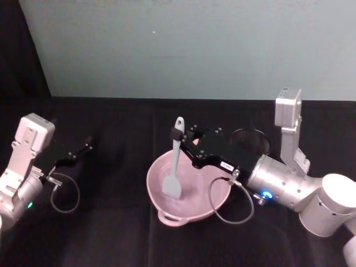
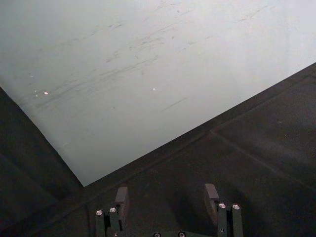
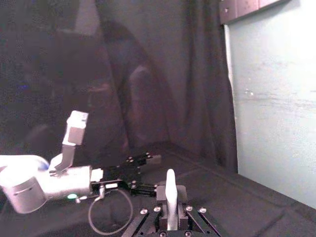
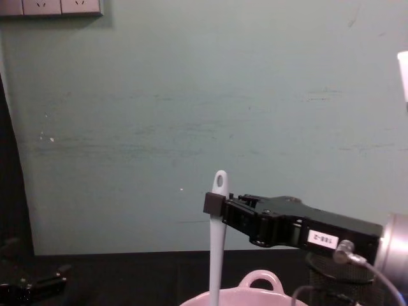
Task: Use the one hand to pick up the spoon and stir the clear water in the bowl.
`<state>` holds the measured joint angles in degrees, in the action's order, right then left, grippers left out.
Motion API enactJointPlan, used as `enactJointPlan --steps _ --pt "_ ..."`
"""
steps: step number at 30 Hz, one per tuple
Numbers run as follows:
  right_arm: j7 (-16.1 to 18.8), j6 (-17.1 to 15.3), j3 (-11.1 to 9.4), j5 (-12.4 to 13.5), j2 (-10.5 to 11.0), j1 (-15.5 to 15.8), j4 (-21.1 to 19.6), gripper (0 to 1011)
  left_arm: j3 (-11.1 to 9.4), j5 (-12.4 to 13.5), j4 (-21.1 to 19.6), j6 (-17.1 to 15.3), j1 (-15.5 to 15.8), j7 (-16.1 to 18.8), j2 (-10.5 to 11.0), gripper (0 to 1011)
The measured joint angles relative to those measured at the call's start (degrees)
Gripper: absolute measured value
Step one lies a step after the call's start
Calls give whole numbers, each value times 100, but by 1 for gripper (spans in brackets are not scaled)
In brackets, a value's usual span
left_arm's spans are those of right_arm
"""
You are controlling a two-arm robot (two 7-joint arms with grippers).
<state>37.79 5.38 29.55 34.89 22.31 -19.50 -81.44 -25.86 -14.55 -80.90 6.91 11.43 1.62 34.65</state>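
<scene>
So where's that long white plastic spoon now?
Head view, centre: the spoon stands nearly upright, handle pinched by the right gripper, blade inside the pale pink glossy bowl; the left gripper idles far left.

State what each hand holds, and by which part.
The right hand grips the spoon high on its handle, just below the end hole, blade down in the bowl. The left hand, open, holds nothing.

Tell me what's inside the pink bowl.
The spoon stands blade-down inside the bowl, its handle clamped in the right gripper. Clear water cannot be made out; the blade hides the bowl floor beneath it.
</scene>
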Motion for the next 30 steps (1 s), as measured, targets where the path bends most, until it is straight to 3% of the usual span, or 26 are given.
enactJointPlan --steps 8,14,24,30 --pt "-116 13 -42 58 -262 -349 672 113 0 0 0 0 0 0 0 1005" --pt "-205 73 -184 7 -241 -491 893 114 0 0 0 0 0 0 0 1005" --pt "-236 104 -396 4 -33 -364 741 114 0 0 0 0 0 0 0 1005" --pt "-240 108 -426 -87 173 -157 389 114 0 0 0 0 0 0 0 1005"
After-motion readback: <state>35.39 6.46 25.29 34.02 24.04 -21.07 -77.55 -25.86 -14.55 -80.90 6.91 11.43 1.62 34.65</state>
